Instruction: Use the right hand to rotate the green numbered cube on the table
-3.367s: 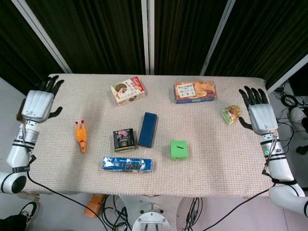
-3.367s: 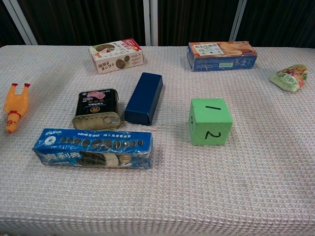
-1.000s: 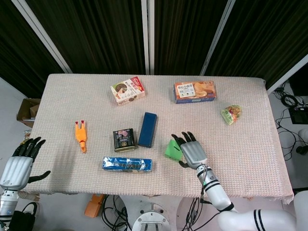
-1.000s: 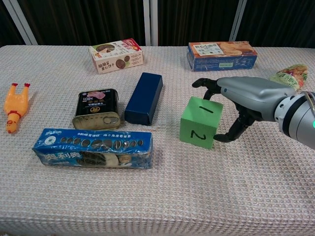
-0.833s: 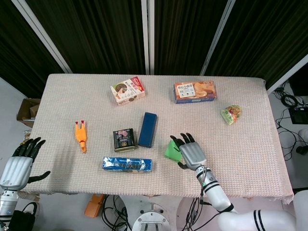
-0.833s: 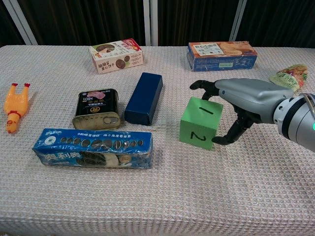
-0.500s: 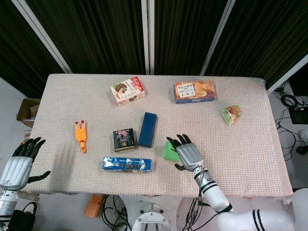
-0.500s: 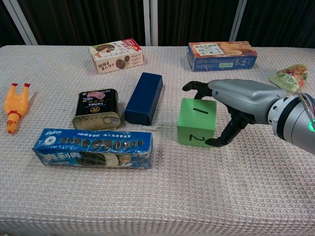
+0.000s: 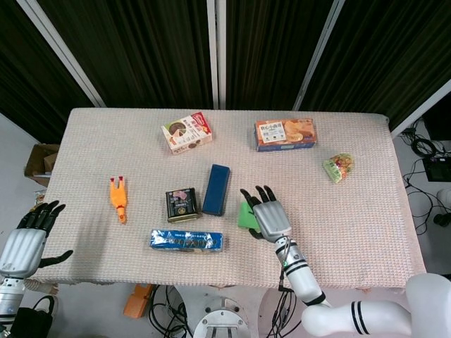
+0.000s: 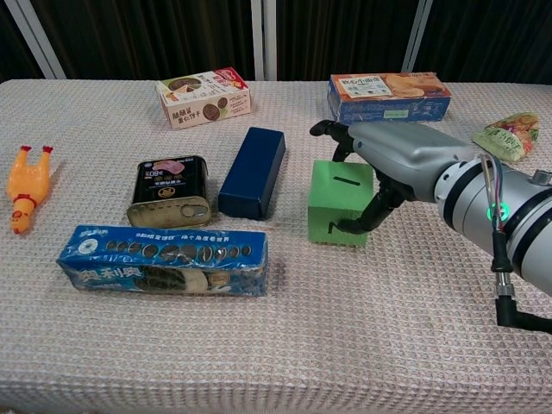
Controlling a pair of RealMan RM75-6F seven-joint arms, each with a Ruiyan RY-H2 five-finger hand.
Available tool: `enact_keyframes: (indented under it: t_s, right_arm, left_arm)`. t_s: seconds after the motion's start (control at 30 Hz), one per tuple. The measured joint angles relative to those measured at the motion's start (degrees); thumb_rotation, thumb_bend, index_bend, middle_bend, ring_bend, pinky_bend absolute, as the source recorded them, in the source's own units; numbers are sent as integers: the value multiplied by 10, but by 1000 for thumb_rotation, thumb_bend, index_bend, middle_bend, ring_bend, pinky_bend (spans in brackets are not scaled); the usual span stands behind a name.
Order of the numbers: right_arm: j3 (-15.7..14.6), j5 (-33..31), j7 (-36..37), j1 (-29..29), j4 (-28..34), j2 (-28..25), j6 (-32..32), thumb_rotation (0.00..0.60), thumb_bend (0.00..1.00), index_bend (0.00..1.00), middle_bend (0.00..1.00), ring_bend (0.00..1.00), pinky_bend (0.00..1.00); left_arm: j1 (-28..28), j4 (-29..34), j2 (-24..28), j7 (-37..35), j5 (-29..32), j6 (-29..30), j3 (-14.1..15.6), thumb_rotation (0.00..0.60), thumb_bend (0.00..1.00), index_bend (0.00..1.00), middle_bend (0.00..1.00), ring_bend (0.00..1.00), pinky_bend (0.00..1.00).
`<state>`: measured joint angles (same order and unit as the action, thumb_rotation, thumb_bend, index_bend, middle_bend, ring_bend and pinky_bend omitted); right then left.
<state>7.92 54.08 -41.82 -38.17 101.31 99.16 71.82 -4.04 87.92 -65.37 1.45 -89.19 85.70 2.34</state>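
Observation:
The green numbered cube (image 10: 338,204) stands right of the table's middle, close to the dark blue box (image 10: 253,172). A dark line marks its top face; the mark on its front is mostly covered. My right hand (image 10: 379,164) grips the cube, fingers curled over its far top edge and thumb pressed on the front face. In the head view the right hand (image 9: 268,215) hides part of the cube (image 9: 245,215). My left hand (image 9: 25,243) hangs off the table's front left corner, fingers spread, holding nothing.
A tin can (image 10: 170,190) and a long blue biscuit packet (image 10: 164,260) lie left of the cube. A yellow rubber chicken (image 10: 24,198) lies far left. At the back are a white box (image 10: 203,97), an orange-and-blue box (image 10: 388,97) and a green snack bag (image 10: 509,135).
My right hand came in from the table's right edge, took hold of the cube, shifted it leftward and turned it; the 2 on its front is now covered. My left hand dropped low.

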Motion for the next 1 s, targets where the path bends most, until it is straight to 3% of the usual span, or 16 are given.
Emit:
enact_keyframes:
  t_s: [0.27, 0.37, 0.53, 0.77, 0.87, 1.0]
  right_arm:
    - [-4, 36, 33, 12, -1, -8, 9, 600, 264, 0, 485, 11, 0]
    - [-10, 66, 96, 21, -7, -25, -1, 600, 295, 0, 481, 12, 0]
    - [-26, 145, 270, 34, -61, -50, -22, 600, 330, 0, 497, 12, 0]
    - [-57, 269, 583, 40, -219, -49, -30, 600, 374, 0, 478, 12, 0]
    - [-75, 322, 723, 41, -329, -34, -29, 600, 366, 0, 467, 13, 0]
    - [-97, 378, 831, 42, -450, -8, -21, 600, 345, 0, 459, 12, 0]
  left_arm:
    - [2, -4, 0, -7, -3, -1, -1, 529, 96, 112, 85, 68, 181]
    - [0, -7, -3, -9, -4, -4, -1, 529, 96, 112, 85, 69, 181]
    - [-3, -9, -10, -4, -5, -13, 0, 532, 96, 114, 85, 69, 181]
    - [-5, -15, -22, 7, -13, -11, -1, 532, 102, 123, 85, 68, 181]
    - [-5, -16, -24, 10, -13, -10, -3, 532, 106, 124, 85, 68, 181]
    - [-6, -18, -26, 9, -13, -10, -5, 532, 108, 125, 85, 69, 181]
